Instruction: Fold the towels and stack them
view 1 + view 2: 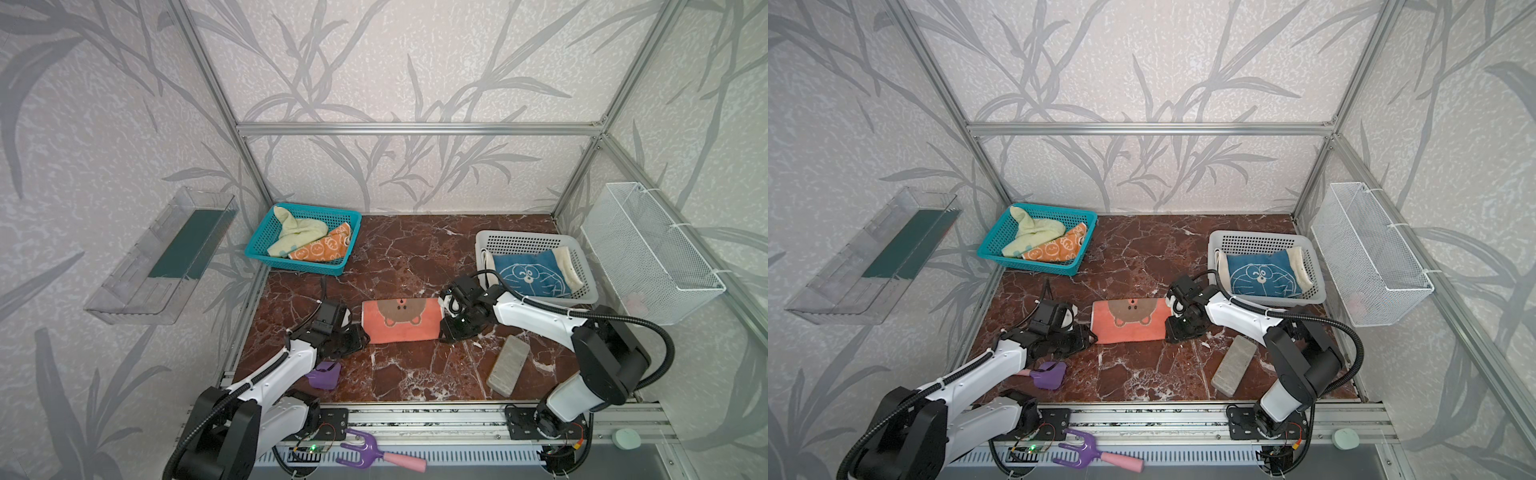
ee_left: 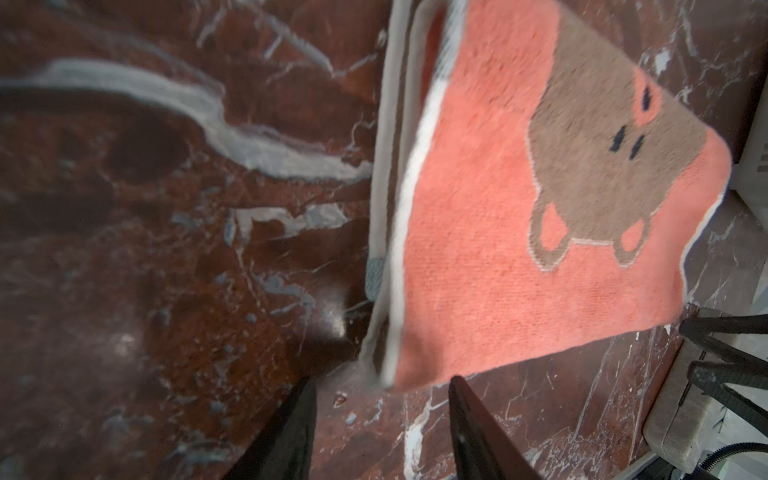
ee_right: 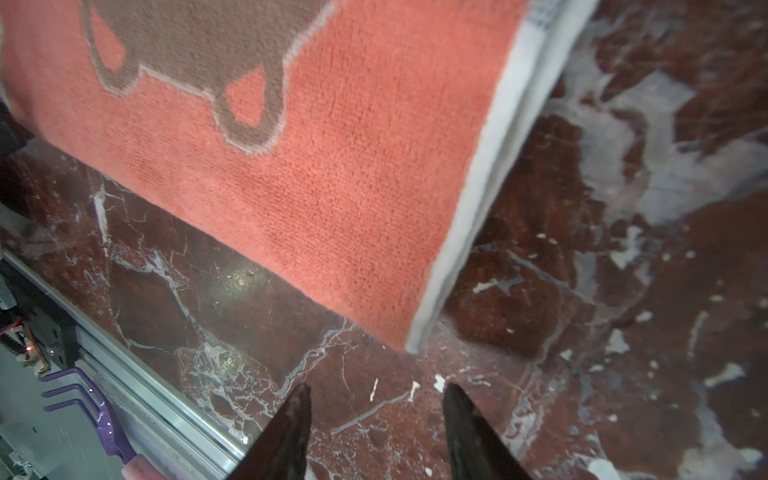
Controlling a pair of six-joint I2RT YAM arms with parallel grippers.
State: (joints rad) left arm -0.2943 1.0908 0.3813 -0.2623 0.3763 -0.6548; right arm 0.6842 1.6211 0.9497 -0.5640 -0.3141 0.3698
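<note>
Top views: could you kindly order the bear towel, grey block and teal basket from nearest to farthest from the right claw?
1. Bear towel, mid-table, right beside the right claw.
2. Grey block, front right of the table.
3. Teal basket, back left corner.

The left arm, at lower left in both top views, and the right arm, at lower right, are of one build. Each has glossy white link shells dotted with small dark screws, joined by bulky matte black joint housings. A black corrugated cable conduit runs alongside each arm. Each is bolted to a black base plate with thin coloured wires beside it. At the bottom of the wrist views, the left gripper and right gripper show black, tapering fingers.
</note>
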